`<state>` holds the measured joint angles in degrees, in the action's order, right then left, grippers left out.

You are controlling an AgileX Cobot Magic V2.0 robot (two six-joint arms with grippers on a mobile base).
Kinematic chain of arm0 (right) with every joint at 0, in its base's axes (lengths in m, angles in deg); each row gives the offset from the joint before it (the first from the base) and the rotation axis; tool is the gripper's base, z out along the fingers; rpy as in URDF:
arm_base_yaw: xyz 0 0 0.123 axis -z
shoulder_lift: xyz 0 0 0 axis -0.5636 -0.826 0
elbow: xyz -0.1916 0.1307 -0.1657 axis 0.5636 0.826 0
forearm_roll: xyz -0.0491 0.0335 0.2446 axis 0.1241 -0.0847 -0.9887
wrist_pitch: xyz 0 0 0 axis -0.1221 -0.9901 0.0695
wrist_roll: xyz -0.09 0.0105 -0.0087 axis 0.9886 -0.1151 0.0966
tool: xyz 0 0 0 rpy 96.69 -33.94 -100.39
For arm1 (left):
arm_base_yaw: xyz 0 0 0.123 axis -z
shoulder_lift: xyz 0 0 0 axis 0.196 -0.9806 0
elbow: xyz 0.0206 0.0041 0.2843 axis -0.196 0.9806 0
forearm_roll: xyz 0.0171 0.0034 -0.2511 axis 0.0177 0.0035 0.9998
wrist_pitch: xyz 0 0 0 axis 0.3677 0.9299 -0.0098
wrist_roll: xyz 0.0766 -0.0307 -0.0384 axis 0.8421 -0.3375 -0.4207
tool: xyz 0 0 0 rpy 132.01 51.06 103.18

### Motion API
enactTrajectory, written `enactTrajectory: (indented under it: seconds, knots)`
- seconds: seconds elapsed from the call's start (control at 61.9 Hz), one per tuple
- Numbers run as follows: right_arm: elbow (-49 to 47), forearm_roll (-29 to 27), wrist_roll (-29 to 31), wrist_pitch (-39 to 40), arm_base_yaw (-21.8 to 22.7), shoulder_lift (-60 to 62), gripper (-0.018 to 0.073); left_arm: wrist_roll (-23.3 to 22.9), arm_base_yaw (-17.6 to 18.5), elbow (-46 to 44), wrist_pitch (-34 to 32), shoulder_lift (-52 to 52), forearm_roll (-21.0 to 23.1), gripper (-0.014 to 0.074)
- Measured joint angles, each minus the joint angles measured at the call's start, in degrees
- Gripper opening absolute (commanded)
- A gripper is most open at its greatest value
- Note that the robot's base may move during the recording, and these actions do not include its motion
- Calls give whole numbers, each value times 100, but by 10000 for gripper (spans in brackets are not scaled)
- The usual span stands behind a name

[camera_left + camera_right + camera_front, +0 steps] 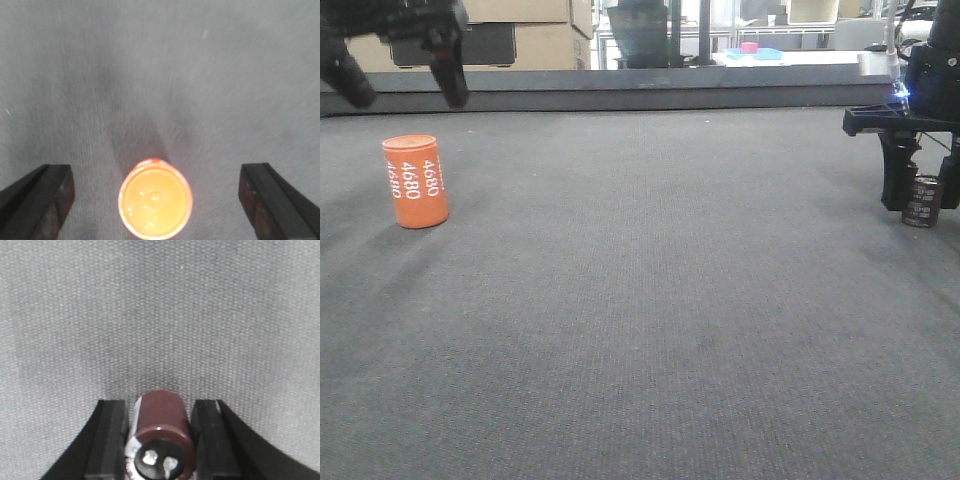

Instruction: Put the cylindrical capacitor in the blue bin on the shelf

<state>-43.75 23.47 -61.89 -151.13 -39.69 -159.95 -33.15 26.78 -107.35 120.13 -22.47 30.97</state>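
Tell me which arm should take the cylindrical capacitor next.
Right. The right gripper has its fingers on either side of the cylindrical capacitor; the left gripper hangs open above the orange 4680 cylinder.

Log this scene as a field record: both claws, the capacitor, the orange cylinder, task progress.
left claw: open, hovering above the orange cylinder, touching nothing
right claw: shut on the cylindrical capacitor, low over the grey table
cylindrical capacitor: upright, base on the table, pads against both sides
orange cylinder: upright, marked 4680, standing free
progress: capacitor gripped, not yet lifted; light-blue bin visible far back in the exterior view
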Motion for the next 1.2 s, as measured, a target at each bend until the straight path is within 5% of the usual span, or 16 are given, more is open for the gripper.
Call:
enactTrajectory:
  seconds: [0.759,0.953,1.195]
  knots:
    - [0,0,0,1,0,-9,-162,0,0,-39,365,-614,-187,534]
    - [0,0,0,1,0,-9,-162,0,0,-39,341,-614,-197,295]
    - [0,-10,0,1,0,-9,-162,0,0,-39,307,-614,-94,-113]
